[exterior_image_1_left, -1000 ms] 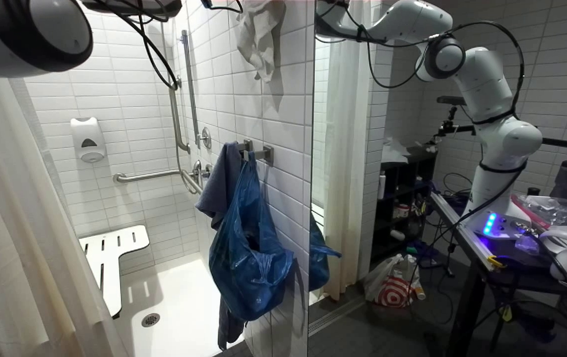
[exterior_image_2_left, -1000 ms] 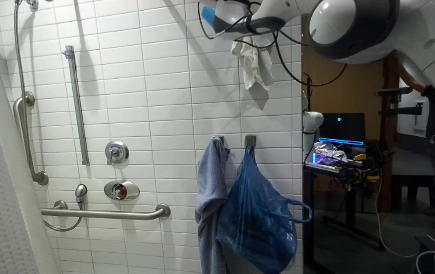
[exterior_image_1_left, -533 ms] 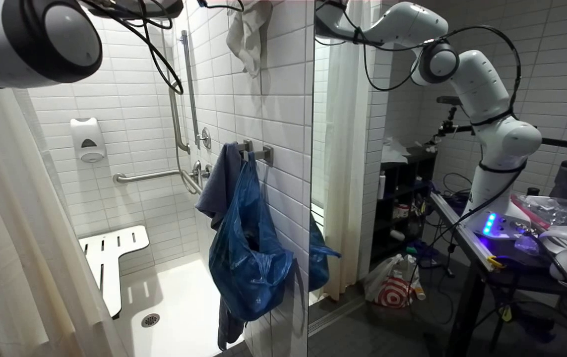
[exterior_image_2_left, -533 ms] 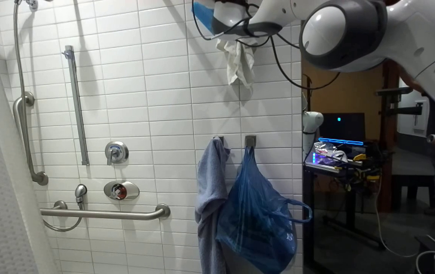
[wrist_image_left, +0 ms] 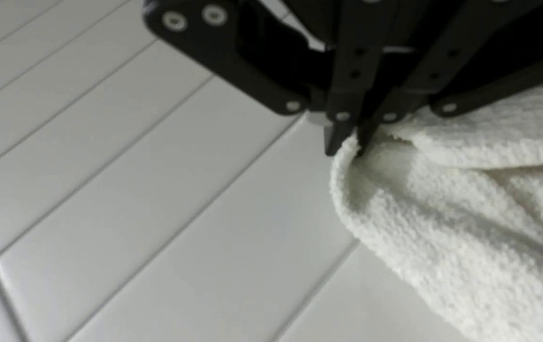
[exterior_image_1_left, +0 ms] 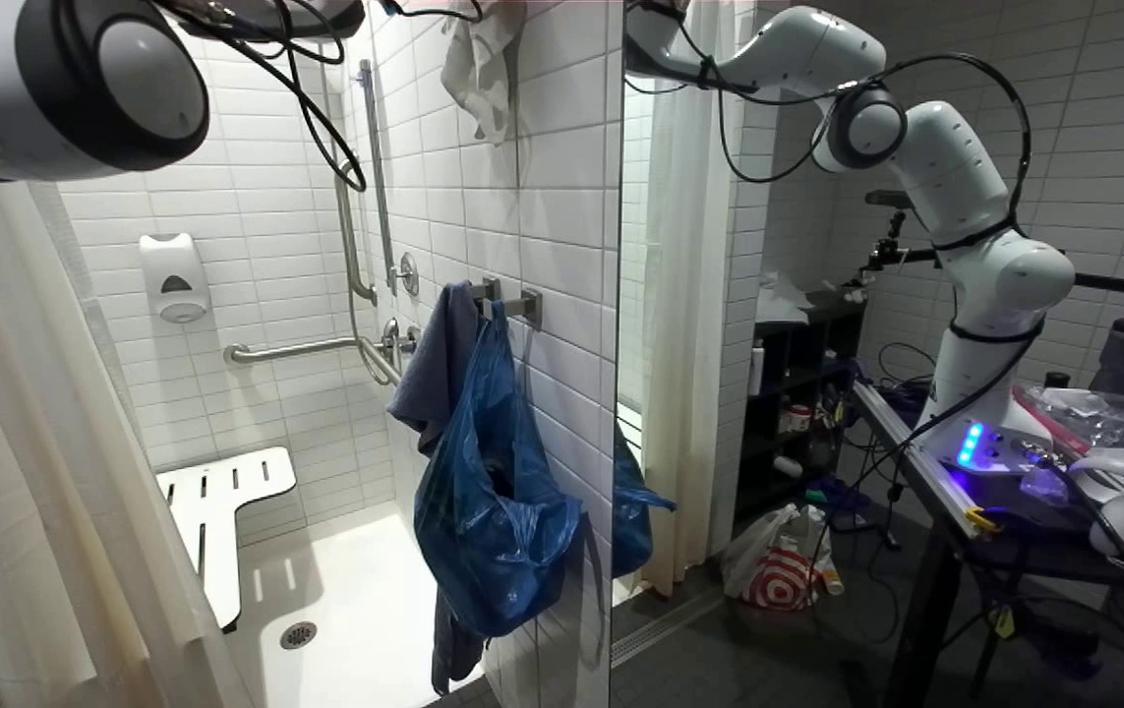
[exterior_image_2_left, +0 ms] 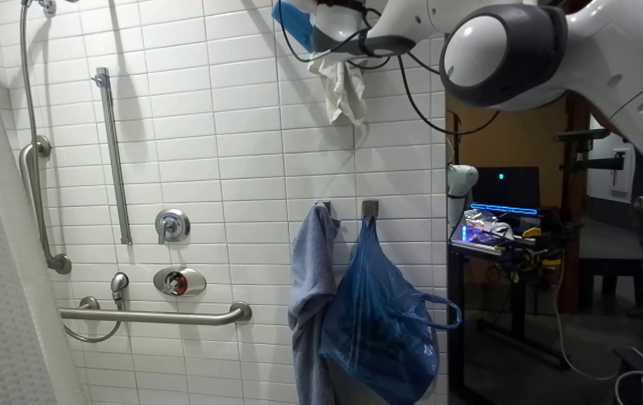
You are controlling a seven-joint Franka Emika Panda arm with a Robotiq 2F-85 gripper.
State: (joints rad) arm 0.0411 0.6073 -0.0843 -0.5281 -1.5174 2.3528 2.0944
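The cloth [wrist_image_left: 461,247] is pinched near its edge in the claw [wrist_image_left: 348,142], jaws closed on it; it hangs before the tiled wall [wrist_image_left: 204,228], contact unconfirmed. Step in hand, as judged: holding the cloth up. Next move would call for a firm pinch, claw clear of the wall. The arm [exterior_image_2_left: 625,62] reaches in high from the right of an exterior view, far end above towel [exterior_image_2_left: 313,281] and bag [exterior_image_2_left: 383,320].

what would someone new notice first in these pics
Probably the big blue bag hanging from a wall hook beside a blue-grey towel. The white robot arm, along the top of both exterior views, likely comes next. In the wrist view, the white cloth pinched in the gripper stands out at lower right.
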